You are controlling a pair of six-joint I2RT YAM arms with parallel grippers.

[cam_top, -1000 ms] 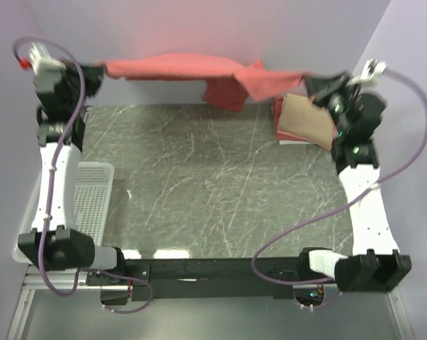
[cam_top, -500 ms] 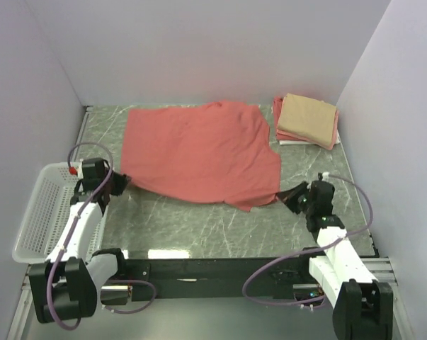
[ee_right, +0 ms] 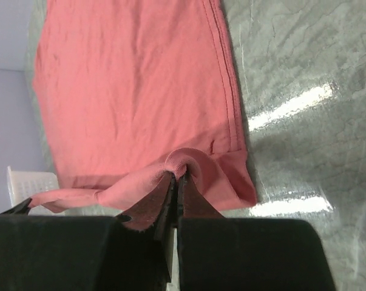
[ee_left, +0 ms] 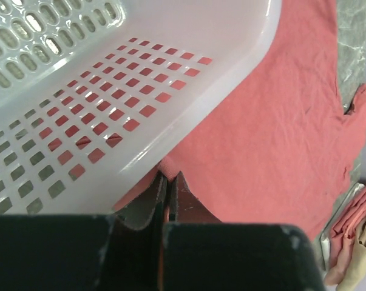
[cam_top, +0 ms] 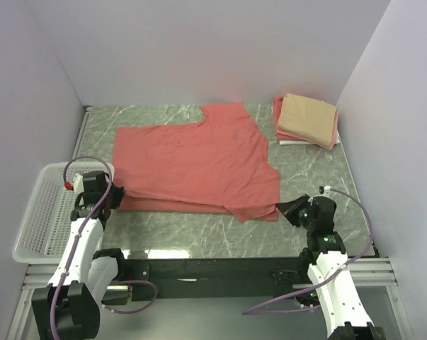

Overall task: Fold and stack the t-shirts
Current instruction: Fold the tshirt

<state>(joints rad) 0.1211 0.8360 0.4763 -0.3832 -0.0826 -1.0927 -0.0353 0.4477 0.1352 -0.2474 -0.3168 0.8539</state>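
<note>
The left tool (cam_top: 120,193) is pinched shut on the near-left corner of the salmon-red t-shirt (cam_top: 192,159). Its wrist view shows the two jaws pressed together on a tuck of red cloth, just beside the wall of the white mesh basket (ee_left: 110,73). The right tool (cam_top: 284,210) is likewise clamped on the near-right corner, where a small hump of fabric bunches at its tip (ee_right: 176,176). The t-shirt lies flat on the tabletop (cam_top: 312,177), spread away from both tools towards the far wall. Its long axis runs left to right between them. A narrow strip along the edge nearest the tools looks doubled under.

Since each tool has one end of that near edge, the next fold probably means carrying the edge straight away from the tools, over the body of the cloth. Both arms would need to travel together so the crease stays parallel to the line between them.

The folded tan t-shirt (cam_top: 309,117) sits on a pink one (cam_top: 277,113), well beyond the right tool at the far right, so that arm is nearer for stacking
</note>
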